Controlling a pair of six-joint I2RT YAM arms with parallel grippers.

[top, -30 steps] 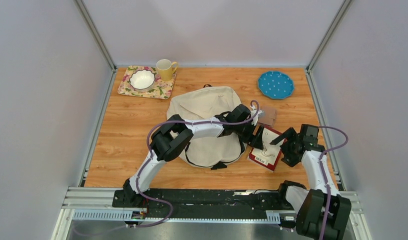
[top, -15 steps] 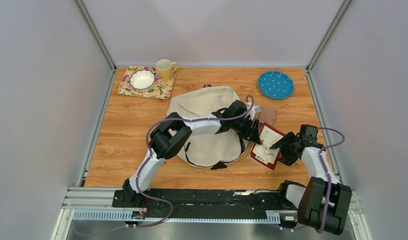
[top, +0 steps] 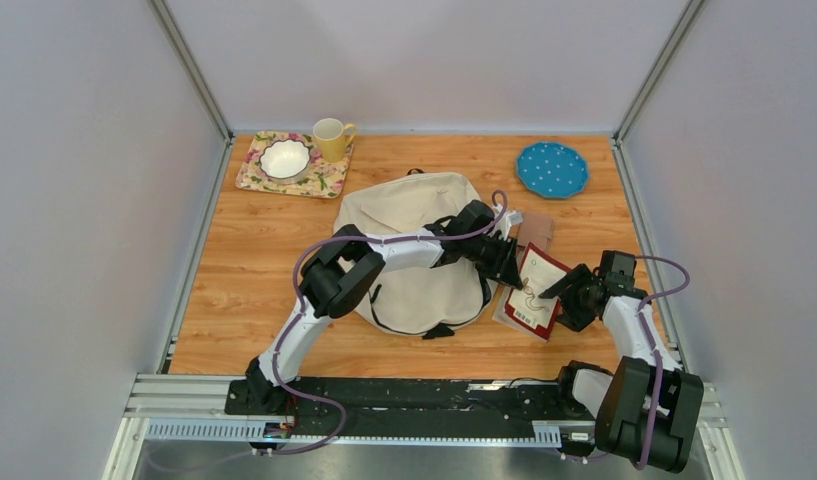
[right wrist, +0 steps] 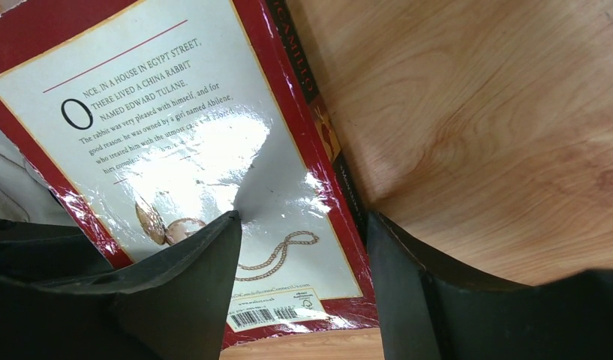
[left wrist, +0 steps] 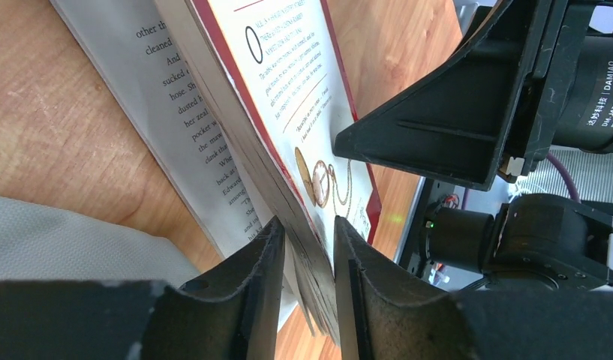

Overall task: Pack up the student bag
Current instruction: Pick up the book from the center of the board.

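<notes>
Reaching in from the near right, the right gripper [top: 569, 292] has its fingers spread wide, one over the shiny cover of the red book [top: 531, 297] and one past the spine, above the worktop [top: 234, 270]. The left gripper [left wrist: 307, 225] comes across from the other side, and its fingers pinch the book's edge and hold that side up. The student bag [top: 409, 215] lies flat just beside the book, in the middle of the worktop under the left arm. The hold is only on a thin edge, so I think the book could slip out, or flop open and bend its pages, if it is lifted fast. A second ago the book lay flatter and the right gripper was open even wider. Far back sit a blue plate [top: 551, 168], a yellow mug [top: 332, 138] and a white bowl [top: 285, 157].
</notes>
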